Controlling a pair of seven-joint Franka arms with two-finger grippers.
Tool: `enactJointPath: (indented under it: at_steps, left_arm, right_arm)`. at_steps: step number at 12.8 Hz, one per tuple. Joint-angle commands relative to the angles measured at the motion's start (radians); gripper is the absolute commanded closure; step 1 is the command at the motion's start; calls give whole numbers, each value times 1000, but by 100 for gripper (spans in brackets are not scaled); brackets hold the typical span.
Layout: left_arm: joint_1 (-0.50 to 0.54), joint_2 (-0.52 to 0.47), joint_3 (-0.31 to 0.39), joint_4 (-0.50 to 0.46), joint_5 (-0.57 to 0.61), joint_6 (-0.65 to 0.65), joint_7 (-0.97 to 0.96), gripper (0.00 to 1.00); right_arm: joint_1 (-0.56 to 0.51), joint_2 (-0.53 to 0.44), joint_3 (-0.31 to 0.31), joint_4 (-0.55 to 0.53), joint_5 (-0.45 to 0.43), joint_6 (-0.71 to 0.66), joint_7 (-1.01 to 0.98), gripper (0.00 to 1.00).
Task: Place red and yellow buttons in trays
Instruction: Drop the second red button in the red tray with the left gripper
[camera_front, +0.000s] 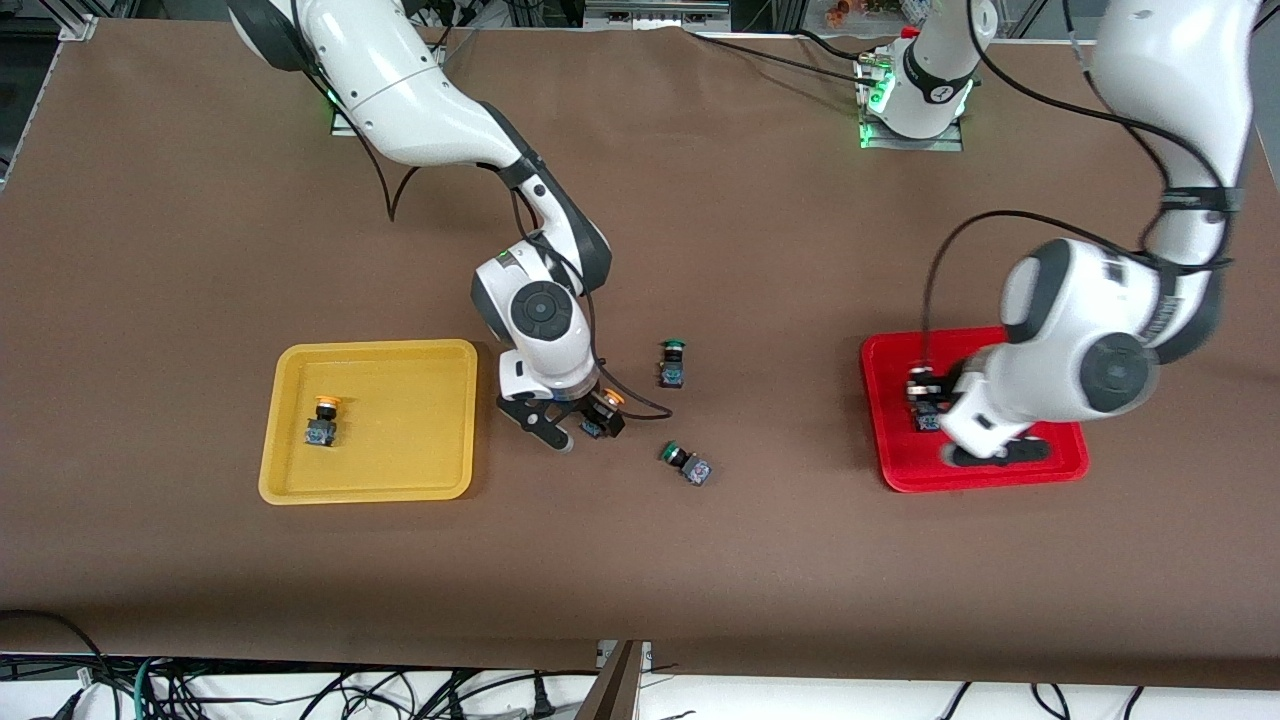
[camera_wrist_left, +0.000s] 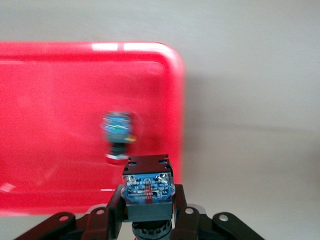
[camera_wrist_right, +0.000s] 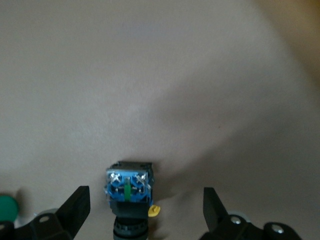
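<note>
Red tray (camera_front: 1060, 470) under my left gripper (camera_wrist_left: 148, 220), pinching a button (camera_wrist_left: 148, 192): lower gently, release; right gripper (camera_wrist_right: 145, 210), spread, straddles yellow button (camera_wrist_right: 129, 187).

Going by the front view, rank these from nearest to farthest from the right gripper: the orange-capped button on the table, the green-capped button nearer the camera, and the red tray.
1. Orange-capped button: between the open fingers of the right gripper, beside the yellow tray.
2. Green-capped button: on the table, near the right gripper.
3. Red tray: at the left arm's end.
</note>
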Motion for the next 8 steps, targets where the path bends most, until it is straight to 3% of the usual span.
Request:
enactJointPath:
  at_steps: [1,2,4,5,6,8]
  left_arm:
    - [104,16,-13,-6,-17,-17,192,91]
    - [121,29,-13,-10,-9,-12,220,93]
    - [128,76,-1,-13,6,23,224,93]
    - [138,105,-1,-26,41,70,224,93]
    - [142,137,2,-42,63,130,224,93]
    - [160,182,2,-61,78,216,228,93]
  right_arm:
    - [15,29,-11,36,-22,11,20,0]
    - [20,33,-12,36,-22,15,20,2]
    - [22,36,-12,36,-28,20,12,66]
    - [22,36,-12,36,-34,20,-5,88]
    - [20,33,-12,36,-34,17,-26,100]
    - [11,17,-15,36,-34,2,-55,100]
